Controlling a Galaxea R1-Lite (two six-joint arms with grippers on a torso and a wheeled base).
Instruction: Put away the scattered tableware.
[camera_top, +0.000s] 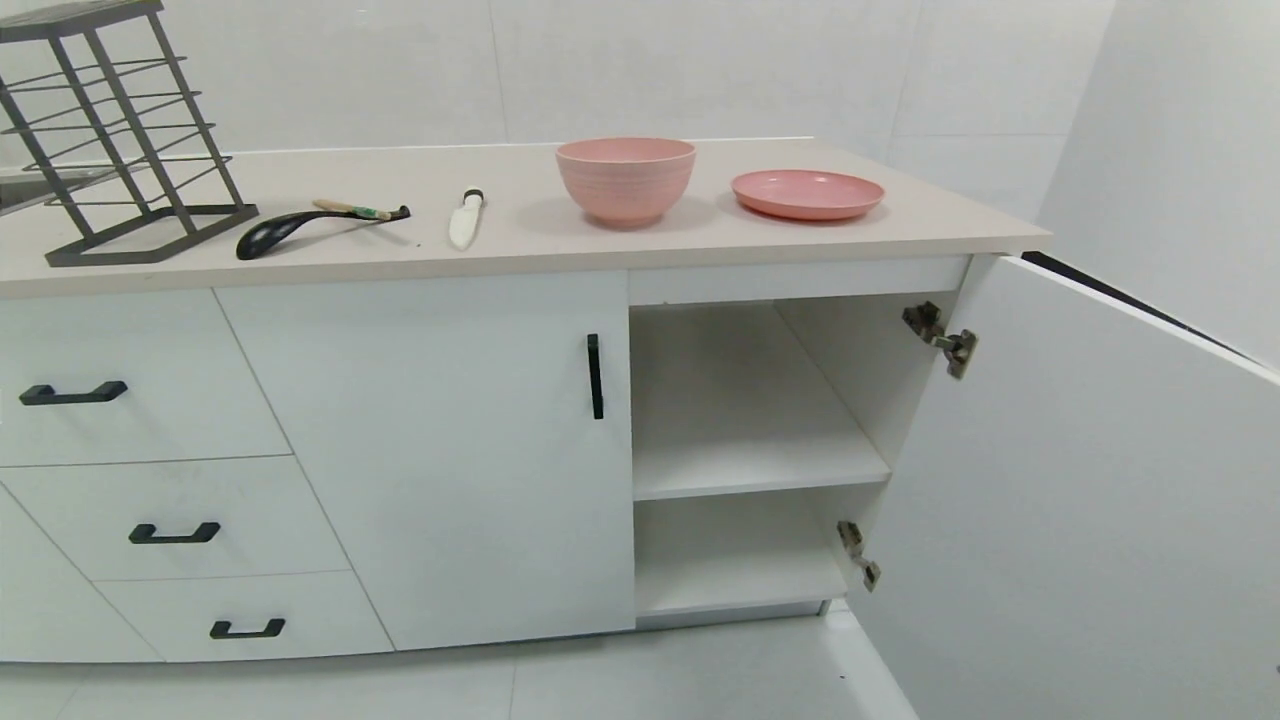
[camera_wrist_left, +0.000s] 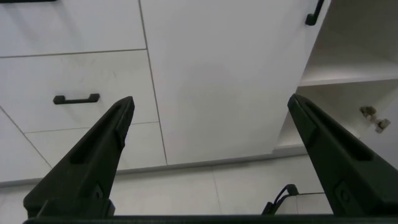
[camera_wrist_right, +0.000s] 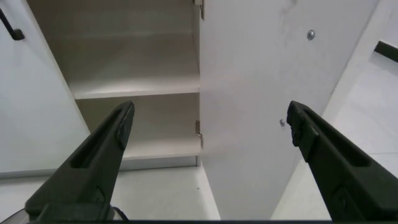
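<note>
Tableware is all sitting up on the bench (camera_top: 540, 245), nothing stowed, so you've got the whole job ahead.

Closest to you is the open cabinet door (camera_top: 1080, 480), swung right out on your right side. I reckon that's snag number one: bring the right arm across carelessly and it could knock the door or push it shut over the opening. Behind it are the upper shelf (camera_top: 750, 450) and lower shelf (camera_top: 730, 570). Anything carried in too high could clip the frame under the bench top.

Up top, the black ladle (camera_top: 280, 232) and the white knife (camera_top: 466, 218) lie near the front edge. Both are slim and low, so a sloppy pinch could skid them off onto the floor. A small wooden-handled tool (camera_top: 350, 208) lies against the ladle's handle and might get dragged along with it. Further back, the pink bowl (camera_top: 625, 178) and pink plate (camera_top: 807, 193) sit just beside each other, not touching. The plate's low rim looks awkward to get under. The wire rack (camera_top: 80, 18) is off at the far left.

Your left hand (camera_wrist_left: 211, 102) is spread wide and holds nothing, down low facing the closed door (camera_wrist_left: 217, 74) and the drawers (camera_wrist_left: 74, 81). Right hand (camera_wrist_right: 210, 109) is the same deal: fingers wide apart, touching nothing, facing the open compartment.
</note>
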